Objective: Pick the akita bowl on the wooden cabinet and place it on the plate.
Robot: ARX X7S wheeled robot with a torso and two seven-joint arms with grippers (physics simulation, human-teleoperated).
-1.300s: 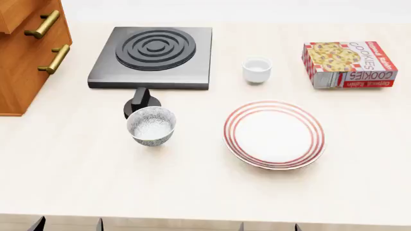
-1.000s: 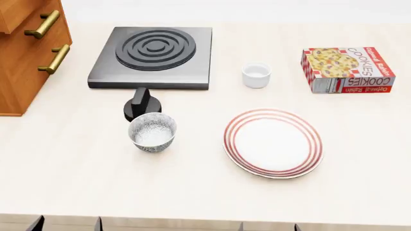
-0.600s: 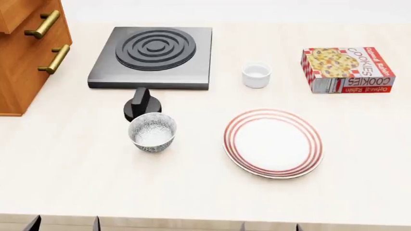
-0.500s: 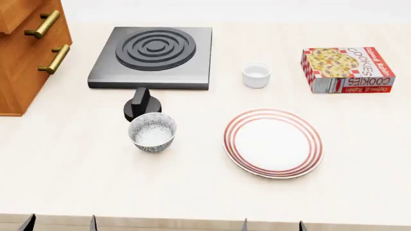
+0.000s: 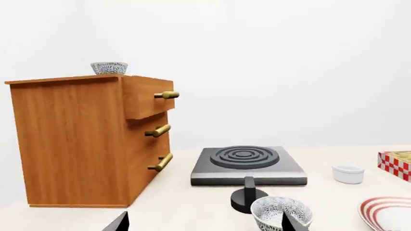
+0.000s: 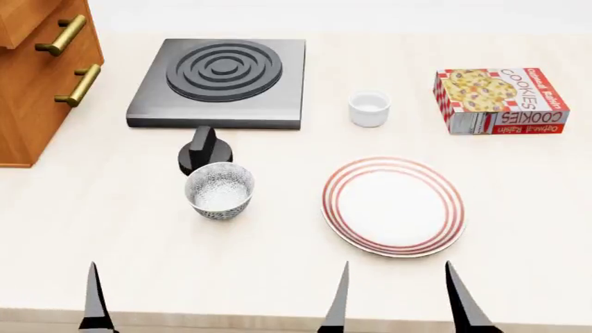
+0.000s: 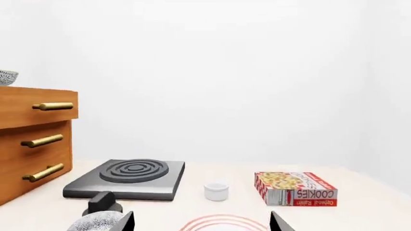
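Orange-brown and tall, the wooden cabinet [image 5: 77, 139] carries the akita bowl [image 5: 109, 68] upright on its top, well apart from the red-ringed plate [image 6: 393, 206] lying bare on the pale counter [image 6: 277, 277]. A second speckled bowl [image 6: 219, 190] stands on the counter just beside a black knob [image 6: 204, 149], in front of the grey burner [image 6: 220, 82]. The left gripper [image 5: 204, 222] and right gripper [image 6: 398, 277] hover at the counter's near edge, both with fingers spread wide and holding nothing.

Looking like a simulated kitchen: burner [image 6: 220, 82] sitting at 11 o'clock on the table [image 6: 277, 243], cookie box [image 6: 500, 99] lying at 2 o'clock.
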